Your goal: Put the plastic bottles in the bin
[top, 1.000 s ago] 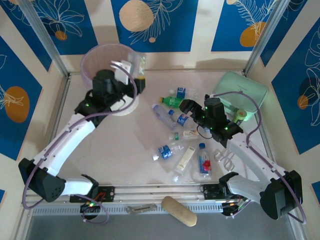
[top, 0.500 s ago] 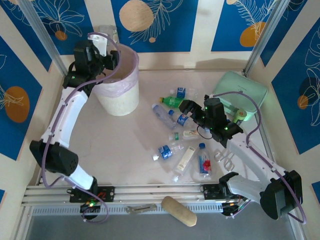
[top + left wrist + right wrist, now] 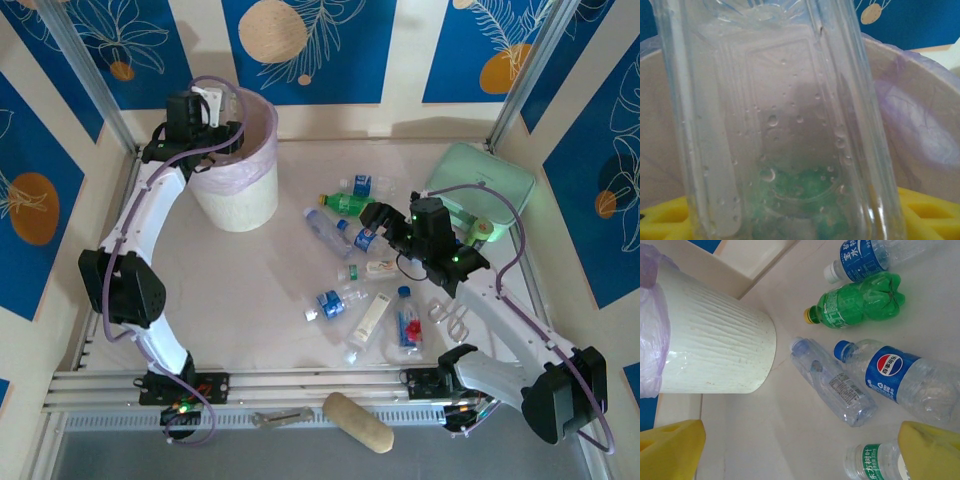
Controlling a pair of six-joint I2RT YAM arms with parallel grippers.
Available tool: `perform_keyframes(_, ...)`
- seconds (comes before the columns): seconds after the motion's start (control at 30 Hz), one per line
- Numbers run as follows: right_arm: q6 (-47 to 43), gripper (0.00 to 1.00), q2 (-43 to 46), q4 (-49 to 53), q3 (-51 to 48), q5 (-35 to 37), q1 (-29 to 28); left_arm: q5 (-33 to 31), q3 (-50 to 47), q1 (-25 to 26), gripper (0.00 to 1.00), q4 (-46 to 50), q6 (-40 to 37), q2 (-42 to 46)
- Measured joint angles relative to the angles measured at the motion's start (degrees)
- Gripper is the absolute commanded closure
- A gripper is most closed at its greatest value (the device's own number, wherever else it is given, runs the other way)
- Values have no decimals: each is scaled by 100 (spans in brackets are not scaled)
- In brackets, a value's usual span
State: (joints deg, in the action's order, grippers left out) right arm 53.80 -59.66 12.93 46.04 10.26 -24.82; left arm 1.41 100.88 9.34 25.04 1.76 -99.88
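Left wrist: clear bottle (image 3: 790, 125) in left gripper (image 3: 795, 220) over bin (image 3: 940, 100) (grip unclear); right wrist: right gripper (image 3: 800, 452) spread, Pepsi bottle (image 3: 895, 372) ahead.

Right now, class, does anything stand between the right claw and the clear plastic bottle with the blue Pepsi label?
Nothing visible does. The right claw is open above the table, and the clear plastic bottle with the blue Pepsi label lies uncovered, with a clear white-labelled bottle beside it, not over it.
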Motion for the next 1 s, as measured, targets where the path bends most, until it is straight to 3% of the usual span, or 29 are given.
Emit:
perform_keyframes(0.2, -39, 1, 0, 9, 0, -2, 0, -2, 2, -2, 1, 0, 109, 2)
perform_keyframes(0.43, -74, 1, -4, 17, 0, -24, 0, 11, 2, -2, 0, 72, 232, 96)
perform_keyframes(0.6, -221, 1, -173, 15, 55, -76, 0, 321, -155, -2, 0, 57, 546, 656)
perform_keyframes(0.77, -557, 1, -671, 44, 358, -264, -2, 1064, -1161, 0, 0, -573, 1207, 1773)
perform_keyframes(1.0, -1403, 1, -2028, 334, 1506, -855, -79, 2094, -3421, 122, 0, -1646, 2240, 3147)
